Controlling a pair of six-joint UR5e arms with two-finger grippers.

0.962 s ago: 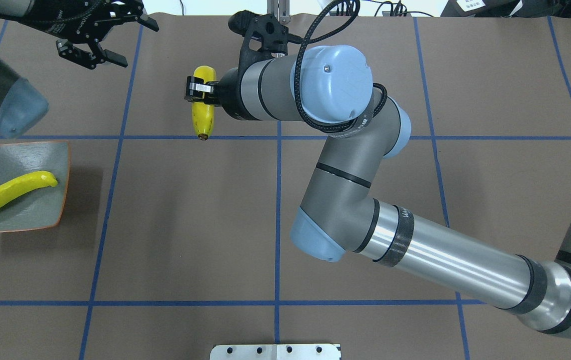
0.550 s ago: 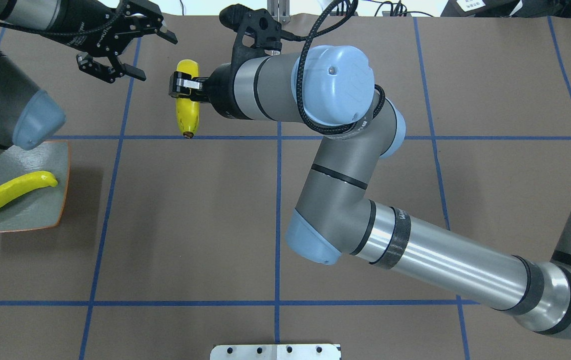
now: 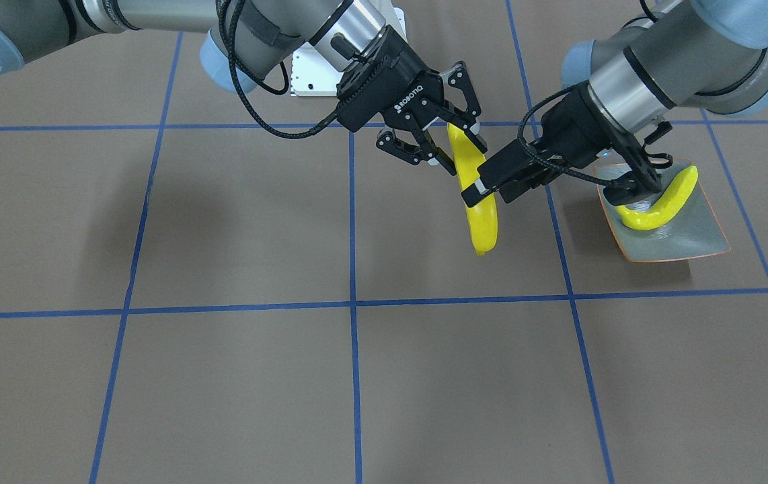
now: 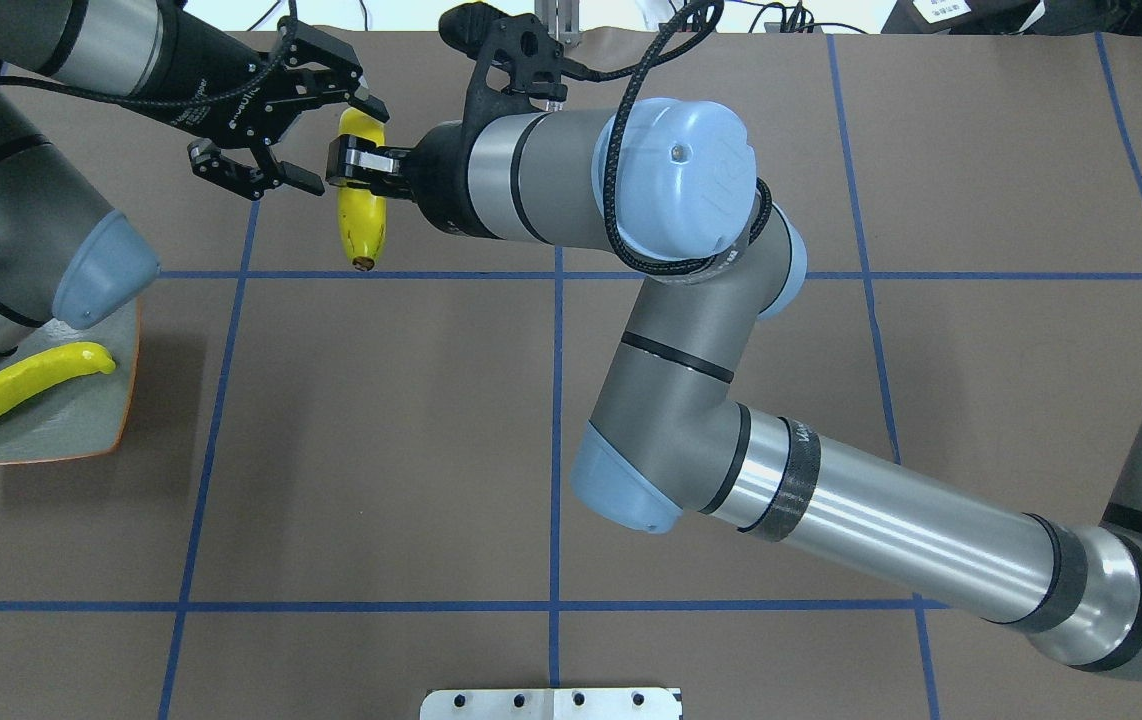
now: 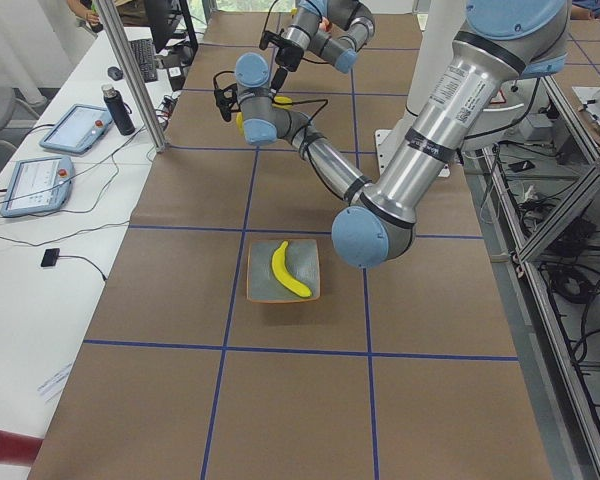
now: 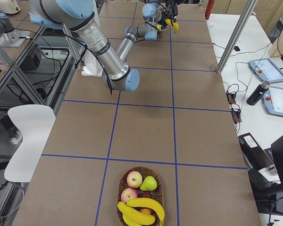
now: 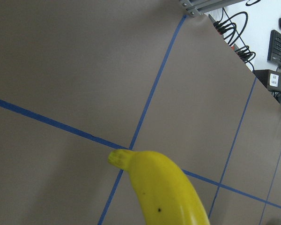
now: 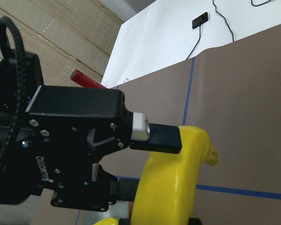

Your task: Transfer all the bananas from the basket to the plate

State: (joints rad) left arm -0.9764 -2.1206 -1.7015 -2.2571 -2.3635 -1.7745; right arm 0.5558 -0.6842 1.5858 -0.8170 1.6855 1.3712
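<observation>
Right tool (image 4: 359, 167) is clamped across the banana (image 4: 363, 228) at its upper part. The fruit is held up off the bench (image 4: 381, 450). In the overhead view its dark-tipped end points back toward the robot and stops just short of a blue tape line (image 4: 451, 274). Left tool (image 4: 339, 143) comes in from the opposite side with fingers (image 4: 301, 185) spread wide, one to either side of the banana, just beside the right tool's grip. Cannot tell whether a pad touches the skin. In the front view one left finger crosses the banana's middle. The left wrist view shows only the banana's stubby end over brown bench and tape. In the overhead view both tools sit near the bench's far edge, with broad brown bench and a tape grid on their robot side. Plate (image 3: 683, 242) lies robot-ward and outward of the left tool, well apart from it. The left arm's elbow (image 4: 96, 275) overhangs its far corner in the overhead view, and the orange rim shows along the near side. Second banana (image 3: 663, 205) lies in the plate corner to corner. Basket (image 6: 120, 195) sits at the bench end on the right arm's side, well apart from both tools and close to that end's edge. It holds more bananas (image 6: 141, 209), apples (image 6: 134, 179) and a pear (image 6: 149, 183).
</observation>
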